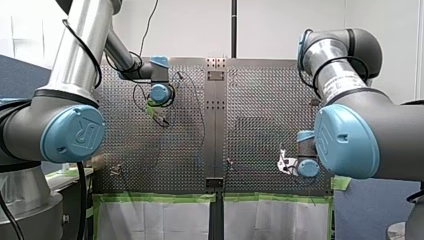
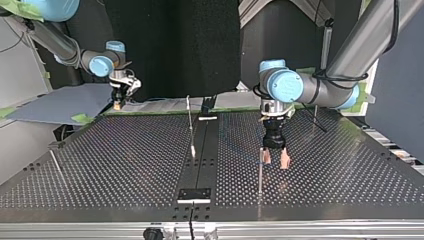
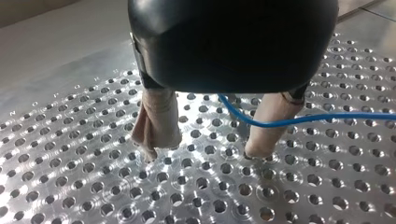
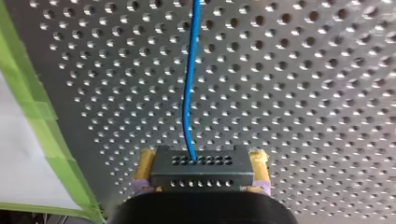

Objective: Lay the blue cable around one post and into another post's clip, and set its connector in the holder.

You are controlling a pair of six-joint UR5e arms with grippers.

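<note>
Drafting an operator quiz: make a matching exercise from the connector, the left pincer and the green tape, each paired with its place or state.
Things:
1. connector
2. left pincer
3. green tape

Places or states:
A. along the edge of the table
B. open, pads apart, tips down by the table
C. clamped in the right pincer

Pairs: 1-C, 2-B, 3-A

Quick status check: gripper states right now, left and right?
Left gripper: open, holding nothing; the blue cable passes loose across one finger.
Right gripper: closed on the black connector.
</note>
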